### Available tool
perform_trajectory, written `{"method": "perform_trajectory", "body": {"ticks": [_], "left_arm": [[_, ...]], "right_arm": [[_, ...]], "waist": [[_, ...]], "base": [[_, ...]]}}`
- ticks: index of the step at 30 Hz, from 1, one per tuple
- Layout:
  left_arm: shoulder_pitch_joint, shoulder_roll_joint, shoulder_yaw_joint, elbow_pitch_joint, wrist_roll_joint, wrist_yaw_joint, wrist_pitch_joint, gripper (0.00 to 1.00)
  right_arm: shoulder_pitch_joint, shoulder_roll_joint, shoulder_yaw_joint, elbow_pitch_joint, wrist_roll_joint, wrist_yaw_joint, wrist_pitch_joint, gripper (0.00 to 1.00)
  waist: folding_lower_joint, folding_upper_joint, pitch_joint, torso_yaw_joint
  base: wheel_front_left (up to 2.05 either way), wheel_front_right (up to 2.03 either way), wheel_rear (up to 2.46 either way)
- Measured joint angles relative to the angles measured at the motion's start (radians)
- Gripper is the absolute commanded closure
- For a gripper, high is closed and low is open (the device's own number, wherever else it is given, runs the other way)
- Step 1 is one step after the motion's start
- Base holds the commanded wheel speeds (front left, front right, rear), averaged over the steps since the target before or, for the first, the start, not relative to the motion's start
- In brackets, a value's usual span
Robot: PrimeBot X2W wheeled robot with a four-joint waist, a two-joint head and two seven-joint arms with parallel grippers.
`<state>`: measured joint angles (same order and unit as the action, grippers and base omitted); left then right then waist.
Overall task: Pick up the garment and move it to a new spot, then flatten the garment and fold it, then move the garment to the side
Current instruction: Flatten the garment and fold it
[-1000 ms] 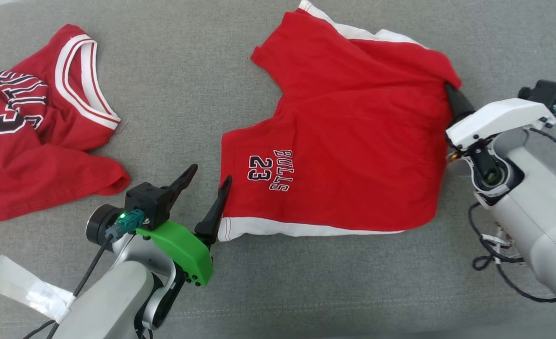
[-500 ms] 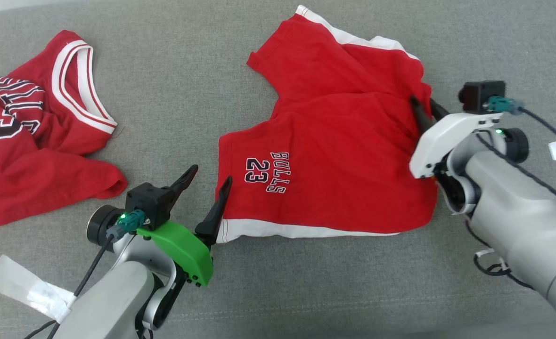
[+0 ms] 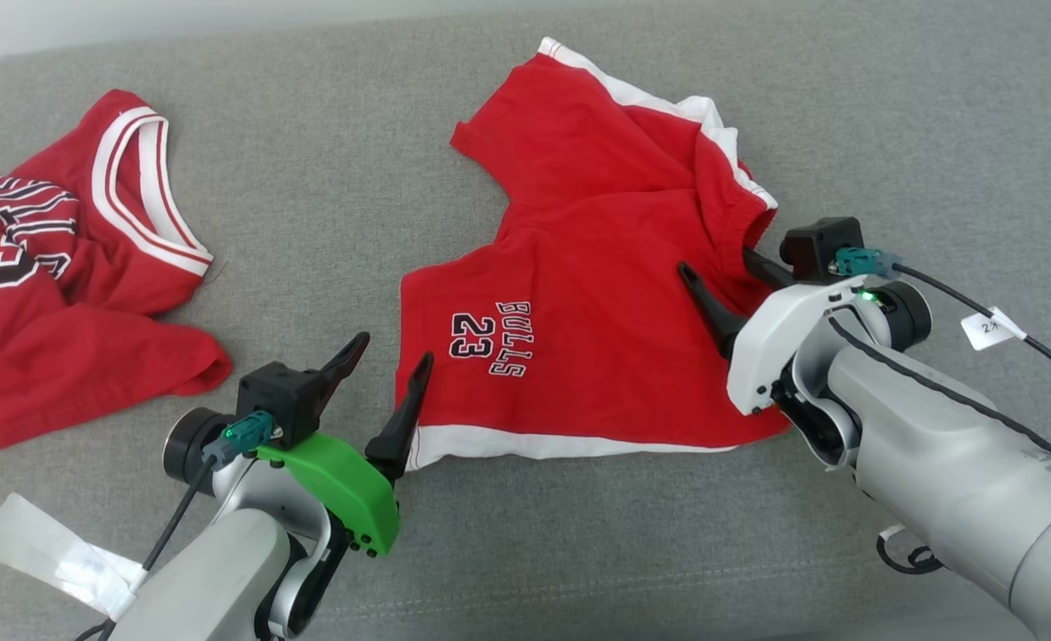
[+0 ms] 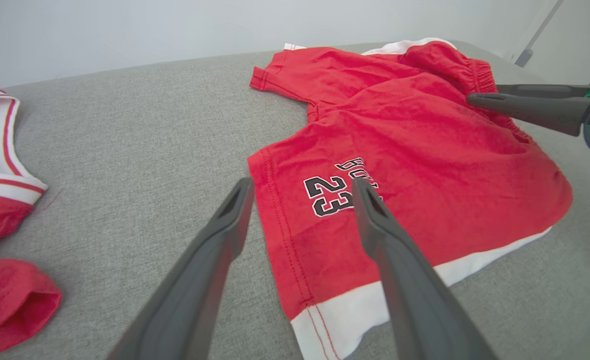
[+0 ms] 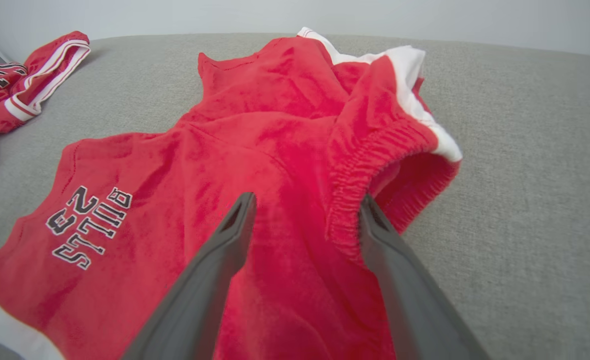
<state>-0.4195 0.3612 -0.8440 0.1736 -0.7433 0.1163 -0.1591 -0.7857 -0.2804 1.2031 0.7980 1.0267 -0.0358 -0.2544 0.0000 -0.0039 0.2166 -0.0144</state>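
The garment (image 3: 597, 294) is a pair of red shorts with white trim and "BULLS 23" print, lying partly folded on the grey cushion (image 3: 534, 552). Its elastic waistband is bunched up at the right. My right gripper (image 3: 715, 261) is open just above that waistband, whose ridge lies between the fingers (image 5: 306, 197) and close to the right one. My left gripper (image 3: 394, 349) is open at the shorts' lower left corner, with the left hem of the garment (image 4: 400, 150) running between its fingers (image 4: 302, 182). The right gripper (image 4: 482, 94) also shows at the right edge of the left wrist view.
A red jersey (image 3: 71, 267) with a white collar lies crumpled at the left; the jersey (image 5: 25, 75) also shows far left in the right wrist view. A white strip of tape (image 3: 44, 543) sits by my left arm. A cable with a white tag (image 3: 993, 329) trails from the right wrist.
My right gripper has opened and let go of the waistband. It moved left over the shorts, and the right side of the garment now lies folded further left. The left gripper stayed put.
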Motion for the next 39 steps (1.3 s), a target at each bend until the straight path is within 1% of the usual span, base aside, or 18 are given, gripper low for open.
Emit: {"method": "perform_trajectory", "body": {"ticks": [2, 3, 6, 7, 12, 14, 19, 24, 30, 39], "left_arm": [[0.0, -0.001, -0.001, 0.001, 0.0, 0.0, 0.0, 0.0], [0.0, -0.002, -0.003, 0.0, 0.0, 0.0, 0.0, 0.0], [0.0, -0.004, -0.004, -0.002, 0.0, 0.0, 0.0, 0.0], [0.0, -0.004, -0.004, -0.003, 0.0, 0.0, 0.001, 0.0], [0.0, -0.009, -0.012, -0.021, 0.0, 0.0, 0.01, 0.0], [0.0, -0.013, -0.016, -0.022, 0.0, 0.0, 0.015, 0.0], [0.0, -0.012, -0.015, -0.023, 0.0, 0.0, 0.018, 0.0], [-0.001, -0.012, -0.015, -0.031, 0.002, 0.0, 0.023, 0.0], [-0.002, 0.004, -0.007, -0.034, 0.007, 0.0, 0.026, 0.0], [-0.004, 0.01, 0.0, -0.05, 0.012, 0.0, 0.032, 0.0]], "right_arm": [[0.009, -0.002, -0.004, 0.005, 0.001, -0.004, 0.0, 0.0], [0.026, -0.016, -0.041, 0.012, 0.006, -0.024, 0.0, 0.0], [0.026, -0.045, -0.091, 0.006, 0.01, -0.029, 0.0, 0.0], [0.026, -0.052, -0.103, 0.002, 0.01, -0.037, 0.0, 0.0], [0.019, -0.084, -0.144, -0.014, 0.01, -0.037, 0.0, 0.0], [0.019, -0.102, -0.15, -0.013, 0.009, -0.046, 0.0, 0.0], [0.02, -0.144, -0.165, -0.003, 0.005, -0.047, 0.0, 0.0], [0.022, -0.158, -0.148, 0.019, 0.001, -0.046, 0.0, 0.0], [0.02, -0.162, -0.133, 0.043, -0.017, -0.045, 0.0, 0.0], [-0.036, -0.16, -0.16, 0.053, -0.051, -0.047, 0.0, 0.0]], "waist": [[0.0, 0.0, -0.006, -0.006], [0.0, 0.0, -0.013, -0.013], [0.0, 0.0, -0.016, -0.018], [0.0, 0.0, -0.015, -0.019], [0.0, 0.0, 0.0, -0.018], [0.0, 0.0, 0.008, -0.014], [0.0, 0.0, 0.028, 0.0], [0.0, 0.0, 0.05, 0.014], [0.0, 0.0, 0.08, 0.03], [0.0, 0.0, 0.115, 0.047]], "base": [[0.0, 0.0, 0.0], [0.0, 0.0, 0.0], [0.0, 0.0, 0.0], [0.0, 0.0, 0.0], [0.0, 0.0, 0.0], [0.0, 0.0, 0.0], [0.0, 0.0, 0.0], [0.0, 0.0, 0.0], [0.0, 0.0, 0.0], [0.0, 0.0, 0.0]]}}
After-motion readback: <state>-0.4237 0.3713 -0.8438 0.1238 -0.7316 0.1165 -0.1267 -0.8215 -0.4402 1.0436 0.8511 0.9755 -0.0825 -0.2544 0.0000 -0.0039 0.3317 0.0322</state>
